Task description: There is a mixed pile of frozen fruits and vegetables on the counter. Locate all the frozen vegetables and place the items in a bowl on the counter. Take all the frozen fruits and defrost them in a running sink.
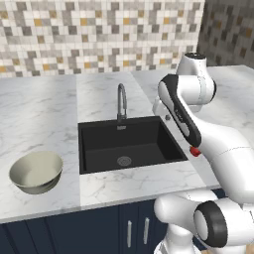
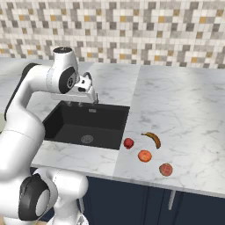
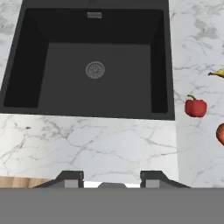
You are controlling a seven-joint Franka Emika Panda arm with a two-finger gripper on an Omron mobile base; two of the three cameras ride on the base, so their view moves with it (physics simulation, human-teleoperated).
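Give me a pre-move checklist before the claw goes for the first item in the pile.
1. Claw empty, with a gap between its tips: ok.
2. Four pile items on the counter right of the sink: red pepper, banana, orange piece, peach ball: ok.
3. Items apart from one another, room to grasp each: ok.
4. Bowl upright and empty, left of the sink: ok.
5. Faucet running: not ok, no water seen.
6. Claw over the pile: not ok, it hangs above the sink's front edge.
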